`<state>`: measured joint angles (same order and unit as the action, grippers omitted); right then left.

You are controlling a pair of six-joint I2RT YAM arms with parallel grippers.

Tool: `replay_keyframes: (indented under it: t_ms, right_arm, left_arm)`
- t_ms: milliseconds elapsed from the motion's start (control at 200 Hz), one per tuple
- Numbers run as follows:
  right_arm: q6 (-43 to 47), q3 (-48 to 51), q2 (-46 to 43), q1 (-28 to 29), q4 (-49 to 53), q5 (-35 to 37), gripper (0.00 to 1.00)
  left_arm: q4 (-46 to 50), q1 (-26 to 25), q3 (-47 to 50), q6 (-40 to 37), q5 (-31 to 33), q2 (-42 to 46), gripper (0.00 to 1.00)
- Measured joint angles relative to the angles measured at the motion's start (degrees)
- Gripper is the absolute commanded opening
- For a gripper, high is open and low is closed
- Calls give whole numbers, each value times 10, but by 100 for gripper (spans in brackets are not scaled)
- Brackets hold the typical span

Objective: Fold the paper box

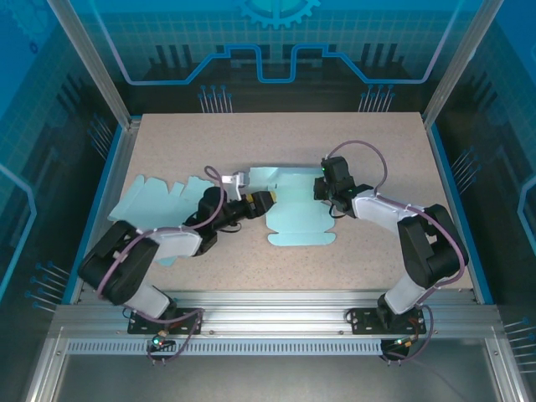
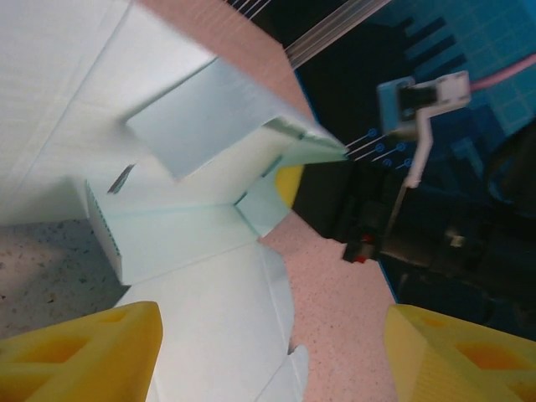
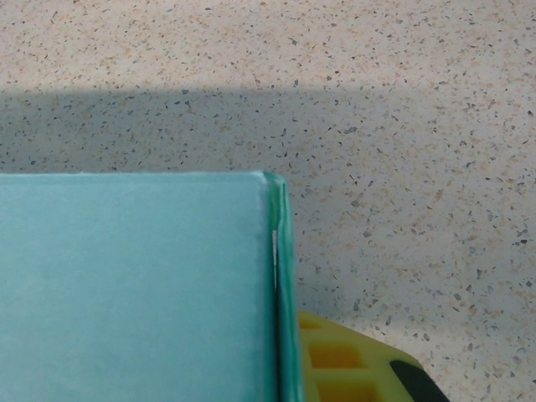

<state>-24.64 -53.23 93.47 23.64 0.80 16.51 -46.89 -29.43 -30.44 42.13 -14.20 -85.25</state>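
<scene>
Far left of the table (image 1: 377,142): a second sheet of pale blue card (image 1: 146,201) lies flat and unfolded, partly under the left arm.

Left gripper (image 1: 270,199): reaches to the right, low over the table, its tip at the left edge of the paper box (image 1: 297,222). In the left wrist view its yellow fingers (image 2: 84,352) stand wide apart with nothing clamped between them. The card of the box (image 2: 193,251) lies beneath and ahead of them, with more than one panel raised.

Paper box: sits near the middle of the table, between the two grippers. It is partly folded. The near panel lies flat on the table, and the far part is raised.

Right gripper (image 1: 321,193): set at the far right corner of the box, pointing down. Its jaws are closed narrow on a standing wall of the box. In the right wrist view that blue wall (image 3: 134,285) is seen close up on the left, with one yellow finger (image 3: 343,368) tight against its right edge. The other finger is hidden behind the card.
</scene>
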Motion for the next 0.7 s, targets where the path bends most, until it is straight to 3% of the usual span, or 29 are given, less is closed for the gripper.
replay_keyframes:
  t_ms: [170, 295, 485, 580, 700]
  right_arm:
    - [0, 0, 0, 0, 0, 0, 3]
    - [0, 0, 0, 0, 0, -3, 2]
    - [1, 0, 8, 3, -8, -6, 2]
    - [3, 5, 10, 9, -19, -7, 2]
    - [7, 10, 17, 17, -27, -6, 2]
  left_arm:
    - [157, 0, -19, -76, 92, 124, 72]
    - [268, 17, -66, -125, 167, 161, 71]
    - [351, 76, -120, -163, 224, 129, 68]
    - [361, 88, -131, -169, 225, 88, 61]
    - [363, 106, -144, -166, 219, 28, 60]
